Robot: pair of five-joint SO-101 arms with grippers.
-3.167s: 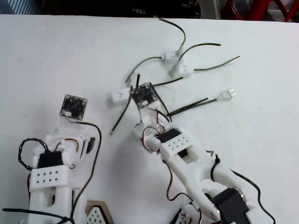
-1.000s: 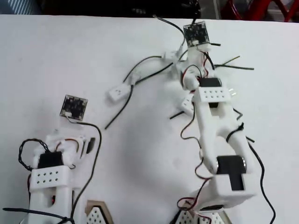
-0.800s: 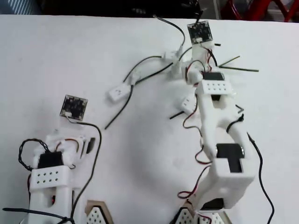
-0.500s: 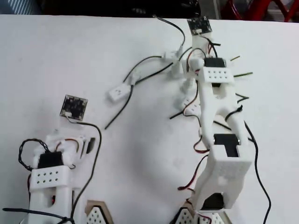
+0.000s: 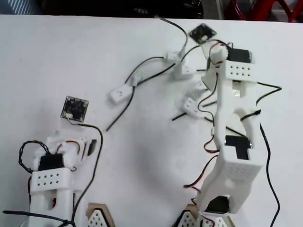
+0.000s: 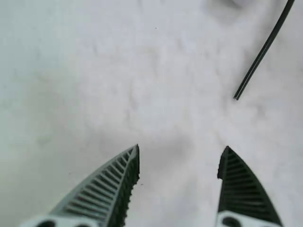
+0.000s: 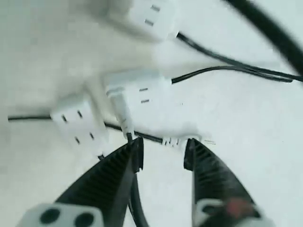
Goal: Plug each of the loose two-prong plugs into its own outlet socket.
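Several white outlet sockets lie on the white table, each on a black cord: one (image 5: 120, 94) apart at mid-table, two (image 5: 173, 56) (image 5: 182, 72) at the back, one (image 5: 191, 105) beside the right arm (image 5: 234, 71). In the right wrist view, my right gripper (image 7: 162, 149) is open just above the table. A small white two-prong plug (image 7: 182, 140) lies right at its fingertips, not clamped. Three sockets (image 7: 139, 90) (image 7: 78, 118) (image 7: 151, 14) sit just beyond. My left gripper (image 6: 179, 161) (image 5: 88, 147) hangs open over bare table at the front left.
Loose black cords (image 5: 265, 87) run around and under the right arm. A cut cord end (image 6: 262, 52) lies ahead of the left gripper. The table's far edge (image 5: 94, 16) runs along the back. White tabletop spreads between the two arms.
The right arm has swung from mid-table to the back right and stretched out over the socket cluster, dragging cords along. The left arm has not moved.
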